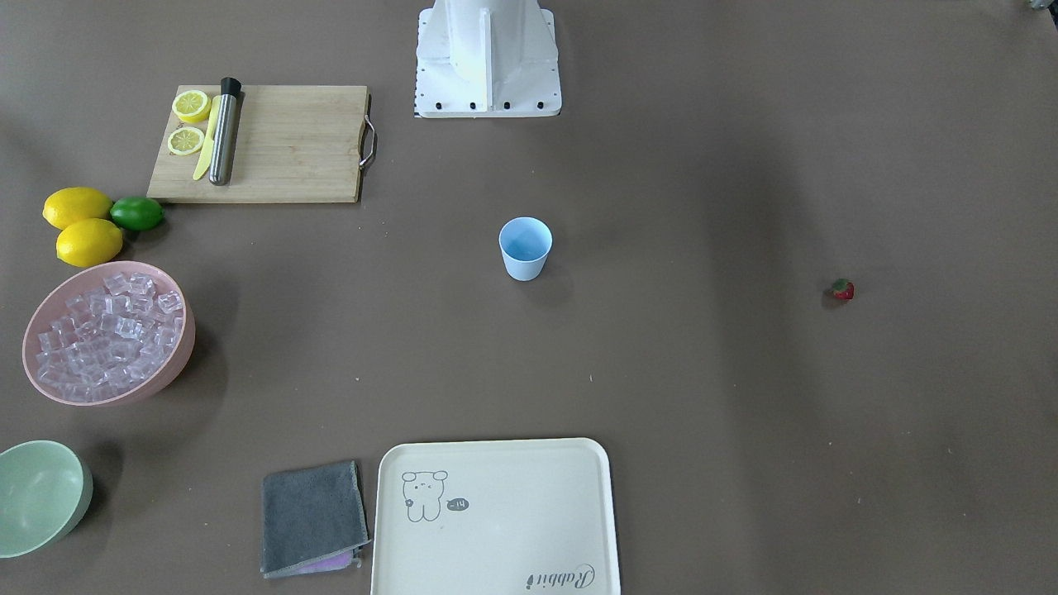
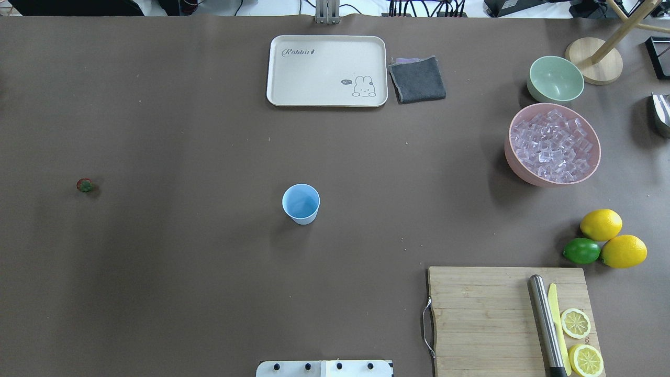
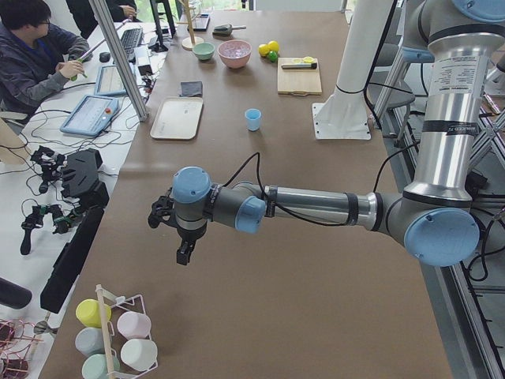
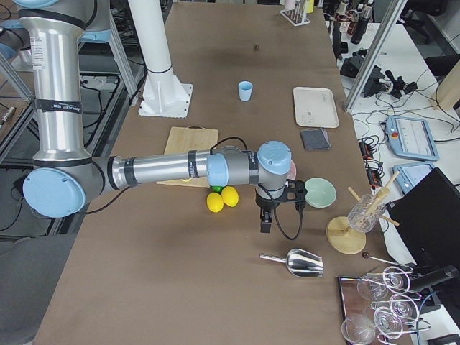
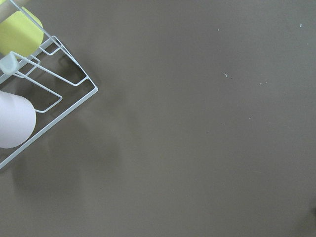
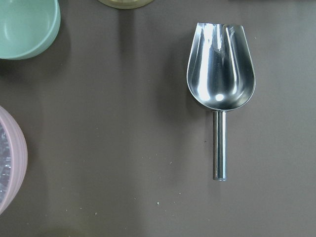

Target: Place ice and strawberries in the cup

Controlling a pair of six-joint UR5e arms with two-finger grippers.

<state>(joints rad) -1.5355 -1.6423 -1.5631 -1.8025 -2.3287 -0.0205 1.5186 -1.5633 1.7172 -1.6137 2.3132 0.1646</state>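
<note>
Tabletop [image 1: 711, 397]: plain brown. Cup [image 1: 525, 249]: light blue; strawberry [image 1: 843, 289]: red, its top apparently green; ice [image 1: 111, 335]: clear, in a pink bowl [image 1: 185, 343]; lime [image 1: 137, 212]: green. Tray [image 1: 512, 529]: cream, printed with a grey rabbit outline and lettering.

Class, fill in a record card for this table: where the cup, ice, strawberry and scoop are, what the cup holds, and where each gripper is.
cup: light blue, upright near the table's middle, empty
ice: heaped in the pink bowl, on the robot's right
strawberry: alone on bare table, far to the robot's left
scoop: metal, lying on the table, untouched
left gripper: above bare table at the left end; open or shut unclear
right gripper: above the table near the scoop; open or shut unclear
</note>
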